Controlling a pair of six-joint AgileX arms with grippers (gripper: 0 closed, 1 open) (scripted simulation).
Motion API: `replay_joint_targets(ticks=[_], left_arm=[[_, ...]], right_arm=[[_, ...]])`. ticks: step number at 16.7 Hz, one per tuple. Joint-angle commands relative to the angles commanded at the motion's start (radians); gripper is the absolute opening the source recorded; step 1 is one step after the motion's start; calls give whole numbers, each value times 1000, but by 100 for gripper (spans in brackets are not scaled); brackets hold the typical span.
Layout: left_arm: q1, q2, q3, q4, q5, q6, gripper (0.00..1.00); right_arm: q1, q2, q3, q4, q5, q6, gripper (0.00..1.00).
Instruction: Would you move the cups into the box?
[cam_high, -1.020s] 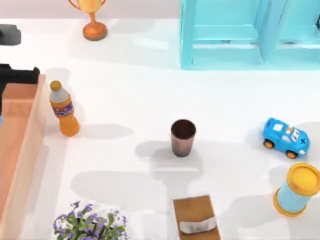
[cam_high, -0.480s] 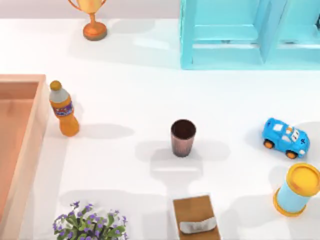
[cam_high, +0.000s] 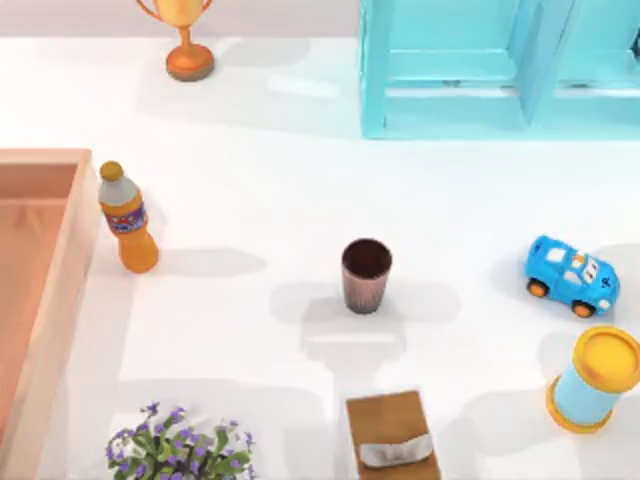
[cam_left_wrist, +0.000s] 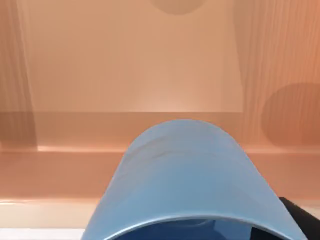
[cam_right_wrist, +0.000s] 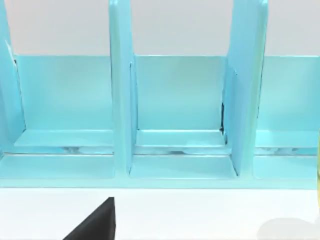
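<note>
Light-blue cup (cam_left_wrist: 187, 180) close under left hand, over peach box (cam_left_wrist: 130, 70) floor

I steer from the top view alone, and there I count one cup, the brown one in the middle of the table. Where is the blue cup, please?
Observer: The blue cup sits close in front of the left wrist camera, with the inside of the box behind it.
Operator: Is it standing on the box floor?
Observer: I cannot tell. Its open mouth is turned toward the camera and its base is hidden.
Operator: And what does the right arm face?
Observer: The right wrist camera looks straight at the turquoise shelf and into its open compartments.
</note>
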Motion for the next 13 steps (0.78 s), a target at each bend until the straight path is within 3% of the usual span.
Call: replay_joint_targets(ticks=[5,10,13], left_arm=[[27,13,-160,191,1,25,0],[39,22,-192,223,1,36,0],[39,22,-192,223,1,36,23]], right_arm=[[0,0,0,0,0,0,100],[0,0,0,0,0,0,100],[0,0,0,0,0,0,100]])
